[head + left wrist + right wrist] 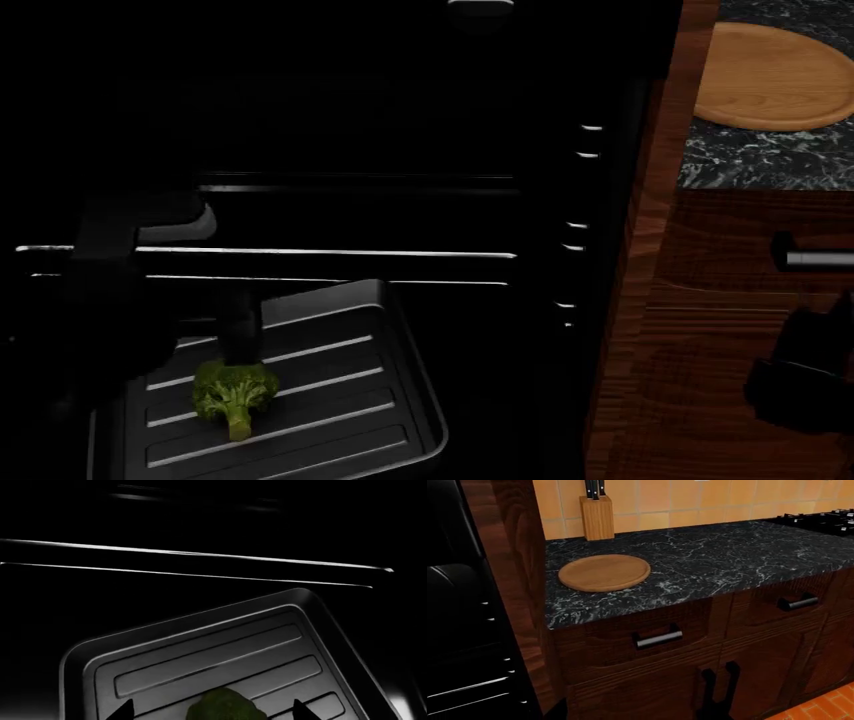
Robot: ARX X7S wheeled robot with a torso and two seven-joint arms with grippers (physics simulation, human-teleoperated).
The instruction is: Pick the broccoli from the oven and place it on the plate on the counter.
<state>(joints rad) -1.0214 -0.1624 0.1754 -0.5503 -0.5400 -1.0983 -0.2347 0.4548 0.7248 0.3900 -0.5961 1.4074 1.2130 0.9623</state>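
The broccoli [234,392] lies on a dark grey ridged baking tray [360,400] low in the black oven [400,130]. In the left wrist view the broccoli [223,706] sits between my two dark fingertips [123,711], which stand wide apart and do not touch it. My left gripper [238,345] is open, just above the floret's crown. The round wooden plate [781,75] lies on the black marble counter [761,165] at the upper right; it also shows in the right wrist view [604,572]. My right gripper [801,375] is open and empty in front of the drawers.
Silvery rack bars [267,252] cross the oven behind the tray. A reddish-brown wood post [641,300] separates oven and counter. Drawers with silver bar handles [657,639] sit under the counter. A knife block [597,517] stands behind the plate and a hob [820,517] lies far right.
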